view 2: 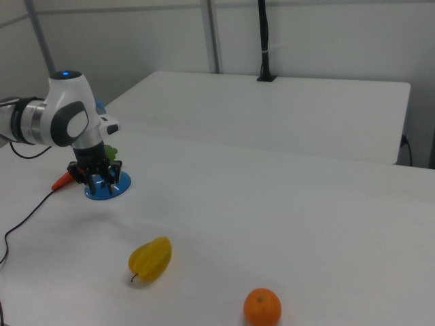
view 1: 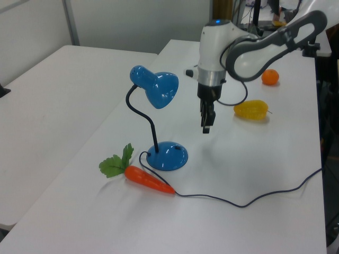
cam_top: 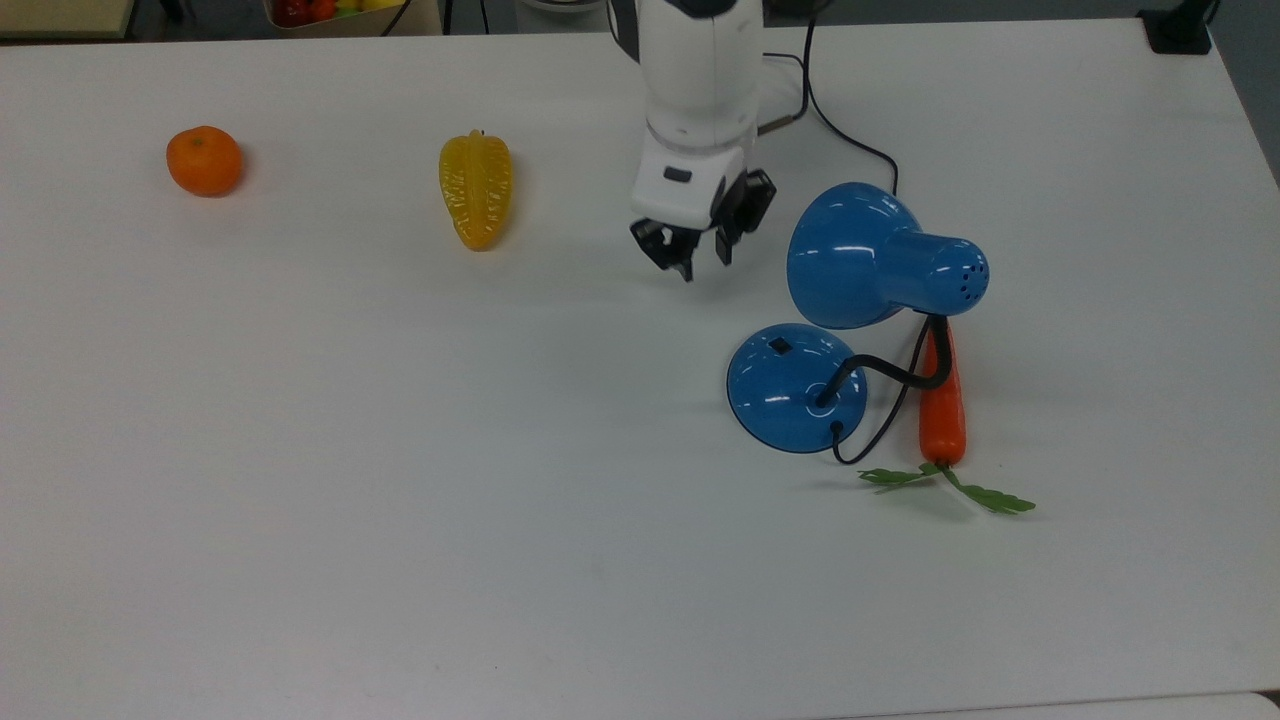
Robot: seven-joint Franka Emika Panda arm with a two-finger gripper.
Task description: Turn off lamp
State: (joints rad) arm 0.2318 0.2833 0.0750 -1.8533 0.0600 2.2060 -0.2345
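1 arm, 1 target. The lamp [cam_top: 850,330] stands on the white table [cam_top: 400,500] at about 3 o'clock from centre in the top view, shade tipped toward 10 o'clock, round base below it with the small black switch [cam_top: 780,346] at the base's 11 o'clock. The carrot [cam_top: 941,400] lies just beside the base at 3 o'clock, against the cord.

The gripper [cam_top: 700,250] hangs in the air at about 11 o'clock from the base, apart from the lamp, fingers slightly parted and holding nothing.

Judgement: the arm stands clear of the switch; no glow is visible at the shade, so the lamp appears off. If a press is still wanted, the next move calls for lowering 1 fingertip squarely onto the switch, avoiding the shade's rim.

The orange [cam_top: 203,160] and the yellow fruit [cam_top: 476,190] lie well apart toward 9 o'clock.
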